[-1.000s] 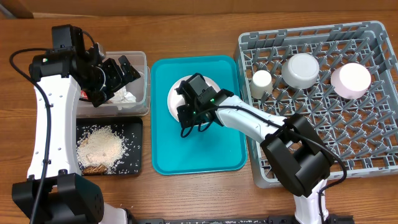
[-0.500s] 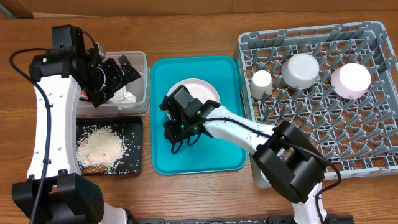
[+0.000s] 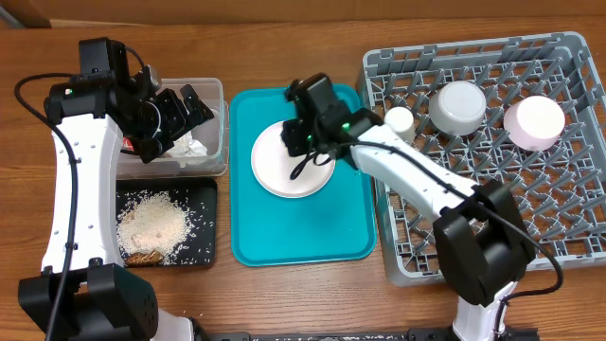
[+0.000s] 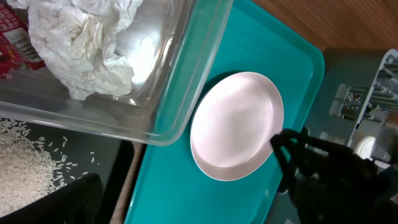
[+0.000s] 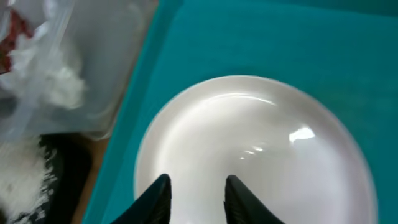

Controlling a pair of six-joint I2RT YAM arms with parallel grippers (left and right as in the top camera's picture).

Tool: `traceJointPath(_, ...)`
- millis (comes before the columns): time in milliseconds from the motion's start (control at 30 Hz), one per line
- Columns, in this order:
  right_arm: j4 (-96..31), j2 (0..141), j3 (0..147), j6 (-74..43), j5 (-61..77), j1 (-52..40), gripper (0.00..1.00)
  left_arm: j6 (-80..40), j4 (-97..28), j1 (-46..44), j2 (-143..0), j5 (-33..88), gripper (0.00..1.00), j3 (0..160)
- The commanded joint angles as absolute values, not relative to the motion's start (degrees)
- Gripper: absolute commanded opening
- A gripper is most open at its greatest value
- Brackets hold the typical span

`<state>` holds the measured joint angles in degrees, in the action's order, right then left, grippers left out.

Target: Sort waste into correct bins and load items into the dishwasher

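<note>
On the far half of the teal serving tray (image 3: 312, 227), between the clear tub (image 3: 223, 123) on the left and the grey dish rack (image 3: 492, 218) on the right, the round pale pink plate (image 3: 279, 169) is seen lying flat, face up. The right gripper (image 5: 196, 199) is held just above its far right part. In the wrist view the two dark fingers are parted a little, with only the plate's glossy face showing between them, so nothing is gripped. From those fingers most of the plate lies to the left and nearer, and the closest rim is the far right one. Being round, the plate offers no long axis, so any stretch of rim may be taken. A thin edge lying flush on a smooth tray is judged awkward to get a finger under. The right arm is plainly the nearer one. The left gripper (image 3: 185, 106) is held over the clear tub, its fingers spread wide and empty. A crumpled white tissue (image 4: 87, 43) and a red wrapper (image 4: 15, 37) are seen in the tub through its thin transparent walls. On the shallow black tray (image 3: 210, 223), nearer, loose rice (image 3: 151, 225) is heaped with brown bits. Among the rack's pegs a small white cup (image 3: 400, 121), a white bowl (image 3: 457, 106) and a pinkish bowl (image 3: 535, 121) are already set, so the plate is judged the last item to be loaded.
</note>
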<state>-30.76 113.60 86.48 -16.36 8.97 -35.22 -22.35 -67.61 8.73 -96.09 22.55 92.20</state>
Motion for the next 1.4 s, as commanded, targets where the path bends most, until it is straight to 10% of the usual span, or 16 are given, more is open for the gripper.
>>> traceJointPath(0,-31.77,112.62,87.15,-15.07,3.49,-34.09,0.34,-22.70,-67.46,8.60,-94.48,23.40,1.00,93.60)
traceJointPath(1367,-28.32,121.45,86.46,-5.91,-11.99,-33.61,0.55,-22.72,-67.26,8.58,-94.50,21.41,1.00,93.60)
